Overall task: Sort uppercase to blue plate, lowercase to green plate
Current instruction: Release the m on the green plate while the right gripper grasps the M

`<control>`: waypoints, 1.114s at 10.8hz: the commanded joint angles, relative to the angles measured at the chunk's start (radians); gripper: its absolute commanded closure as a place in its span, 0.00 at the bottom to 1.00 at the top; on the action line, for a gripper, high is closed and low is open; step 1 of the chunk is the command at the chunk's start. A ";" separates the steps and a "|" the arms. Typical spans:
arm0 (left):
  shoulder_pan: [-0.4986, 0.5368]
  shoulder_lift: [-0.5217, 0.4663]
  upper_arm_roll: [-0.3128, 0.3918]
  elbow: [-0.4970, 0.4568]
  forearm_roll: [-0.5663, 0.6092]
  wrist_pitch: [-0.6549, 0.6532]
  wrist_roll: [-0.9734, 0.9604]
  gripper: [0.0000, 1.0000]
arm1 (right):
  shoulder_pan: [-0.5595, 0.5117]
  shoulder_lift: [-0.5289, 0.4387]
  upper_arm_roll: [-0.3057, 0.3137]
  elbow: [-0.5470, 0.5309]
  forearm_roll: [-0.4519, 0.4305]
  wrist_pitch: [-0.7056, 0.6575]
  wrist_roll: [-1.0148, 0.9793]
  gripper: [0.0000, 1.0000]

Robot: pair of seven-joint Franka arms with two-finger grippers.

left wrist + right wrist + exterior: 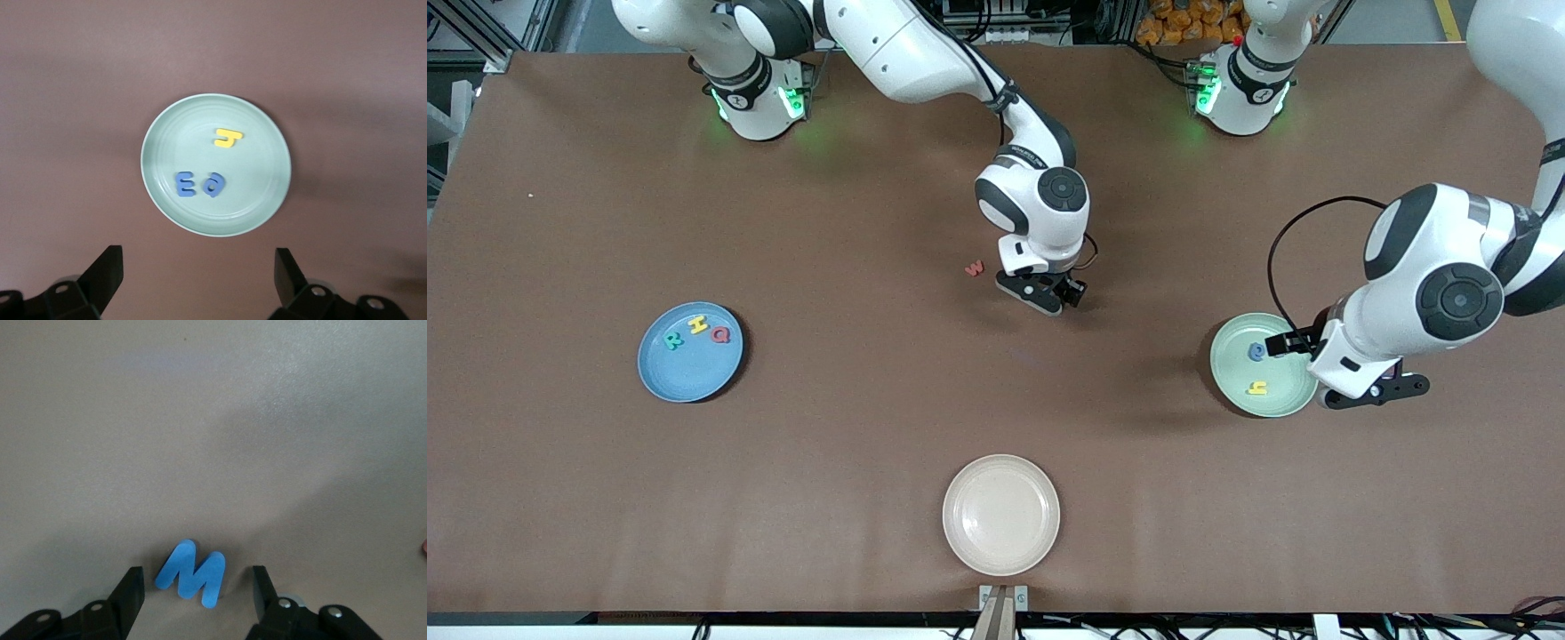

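Right jaws [197, 593] open around blue W [192, 574], left jaws [199, 273] open above green plate [267, 193], brown table [854, 418].

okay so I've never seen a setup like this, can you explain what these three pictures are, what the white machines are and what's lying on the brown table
Two white robot arms stand at a brown table. One picture looks down from a high camera facing them; the other two come from cameras on each arm's wrist.

The blue plate holds three capitals: teal R, yellow H, red Q. The green plate holds a yellow y-like letter and two blue rounded letters. A cream plate lies nearest the front camera.

The right gripper is open around a blue W on the table, not gripping it. A small red w lies beside that arm. The left gripper, open and empty, hangs over the green plate's edge.
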 commanded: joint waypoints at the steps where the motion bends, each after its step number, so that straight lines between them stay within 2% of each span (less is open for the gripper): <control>1: 0.004 -0.042 -0.048 0.007 -0.025 -0.022 -0.006 0.00 | -0.001 0.025 0.005 0.039 -0.023 -0.008 0.026 0.38; 2: 0.004 -0.049 -0.057 0.009 -0.042 -0.022 -0.008 0.00 | -0.001 0.029 0.005 0.039 -0.024 -0.008 0.026 0.42; 5: 0.001 -0.053 -0.102 0.017 -0.050 -0.022 -0.070 0.00 | 0.001 0.032 0.005 0.039 -0.029 0.003 0.027 0.47; 9: -0.009 -0.051 -0.160 0.018 -0.050 -0.022 -0.153 0.00 | -0.001 0.032 0.005 0.039 -0.033 0.003 0.024 0.63; 12: -0.023 -0.050 -0.186 0.027 -0.053 -0.022 -0.209 0.00 | -0.002 0.031 0.005 0.039 -0.033 0.003 0.018 0.72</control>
